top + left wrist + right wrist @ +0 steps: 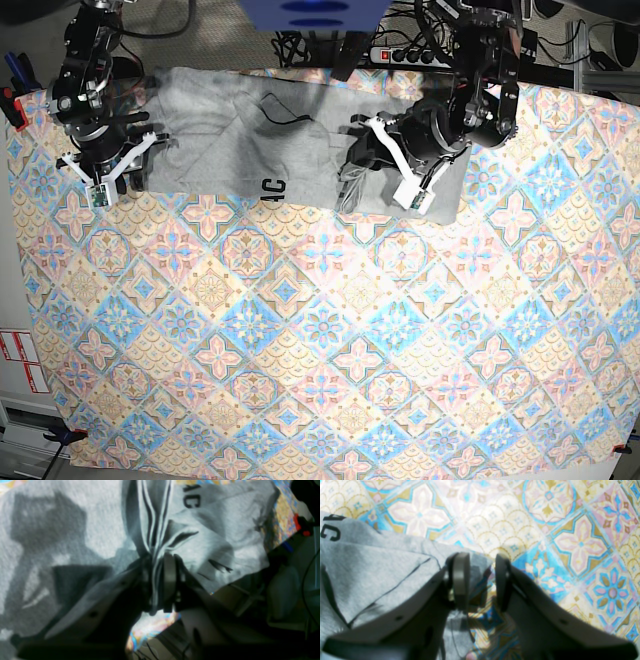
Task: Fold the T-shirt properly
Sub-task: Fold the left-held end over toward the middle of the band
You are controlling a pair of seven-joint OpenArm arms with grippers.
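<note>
My left gripper (160, 582) is clenched on a bunched fold of the T-shirt (230, 145), gathered pleats running up between its jaws. My right gripper (478, 580) is released, jaws apart over the shirt's edge and the tablecloth (320, 350), with nothing between them. The grey shirt lies along the far edge of the tablecloth. Black letters on it read "AC"; the rest of the print is folded under.
</note>
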